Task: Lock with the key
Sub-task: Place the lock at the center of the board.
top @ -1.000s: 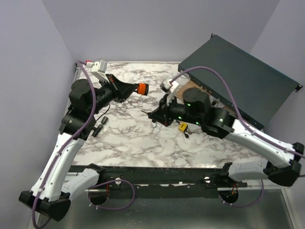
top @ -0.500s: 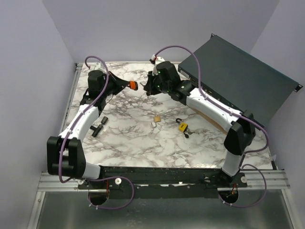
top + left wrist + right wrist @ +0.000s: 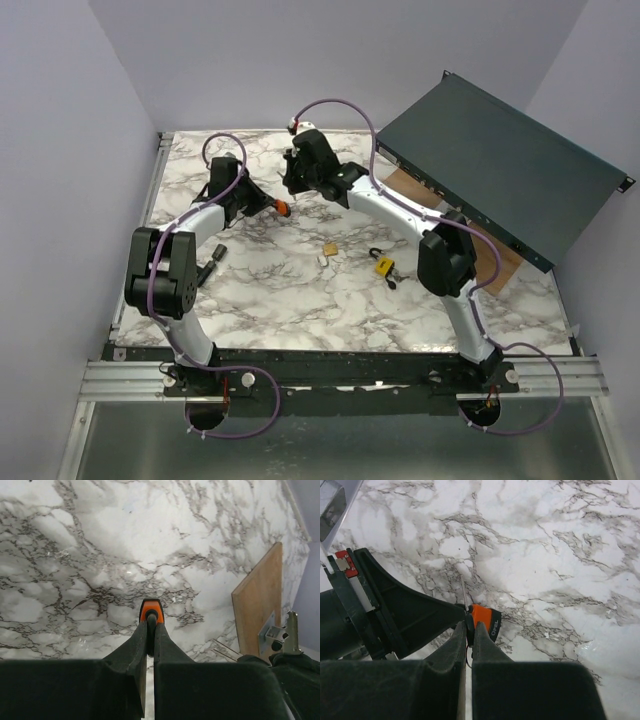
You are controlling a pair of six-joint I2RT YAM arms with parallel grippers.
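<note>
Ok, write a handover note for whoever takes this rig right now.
Left gripper: shut on the orange padlock's shackle.
Right gripper: shut on the key, nose to nose with the left, over the back of the table, left of centre.
Yellow padlock: lies loose mid-table, untouched.
Done: key in hand.
Left: set the orange padlock down on the table and let go.
</note>
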